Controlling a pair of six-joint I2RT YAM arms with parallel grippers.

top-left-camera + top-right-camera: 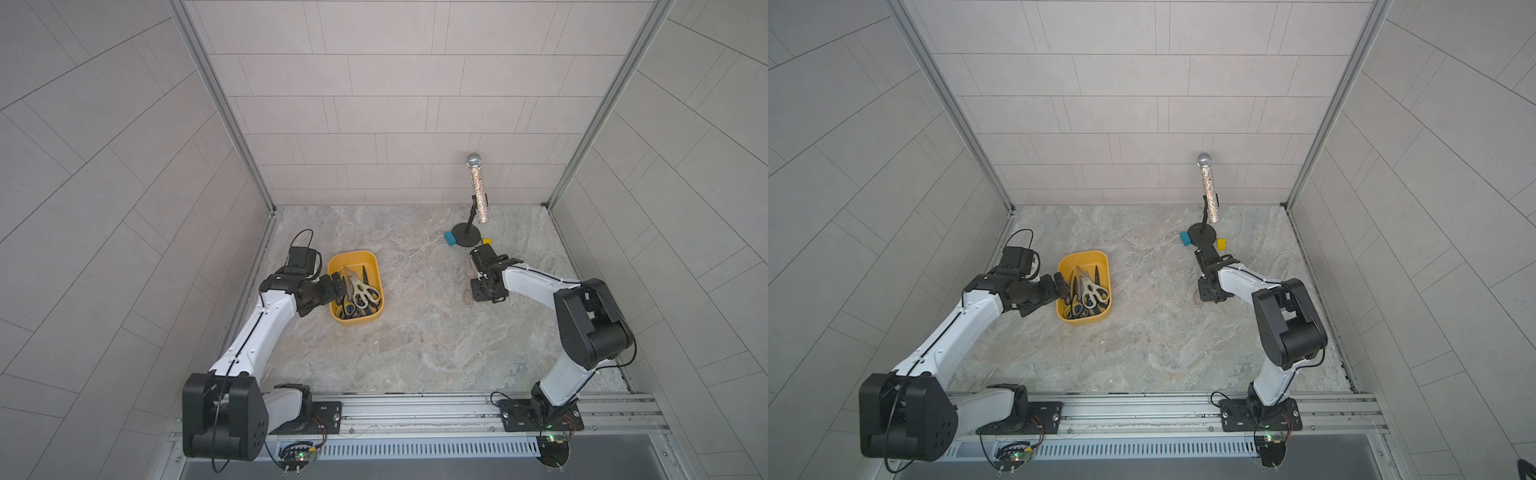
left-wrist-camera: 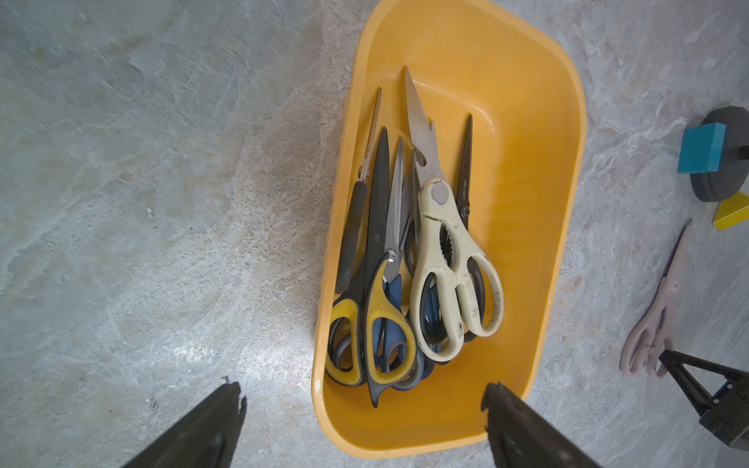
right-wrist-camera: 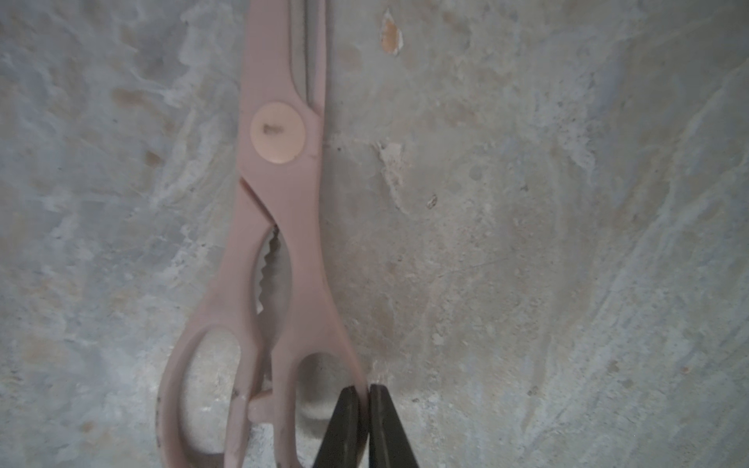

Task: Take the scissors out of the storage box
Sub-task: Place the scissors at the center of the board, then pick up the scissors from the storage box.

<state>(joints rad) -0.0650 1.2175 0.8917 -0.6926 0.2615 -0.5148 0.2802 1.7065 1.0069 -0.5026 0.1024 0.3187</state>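
Note:
The yellow storage box (image 1: 353,254) (image 1: 1084,255) (image 2: 567,121) sits at the left of the table. Several scissors lie in it, among them cream shears (image 2: 450,259) (image 1: 365,291) and a black-and-yellow pair (image 2: 377,316). My left gripper (image 1: 338,286) (image 1: 1065,284) (image 2: 362,391) hovers open over the box's near left edge, holding nothing. Pale pink scissors (image 1: 468,270) (image 2: 656,320) (image 3: 283,202) lie flat on the table at the right. My right gripper (image 1: 473,293) (image 1: 1202,295) (image 3: 369,389) is shut on one handle loop of this pair.
A glittery microphone (image 1: 478,191) stands on a black round-based stand (image 1: 467,235) at the back right. A blue block (image 1: 449,239) and a small yellow block (image 1: 487,241) flank the base, just beyond the pink scissors' tips. Tiled walls enclose three sides.

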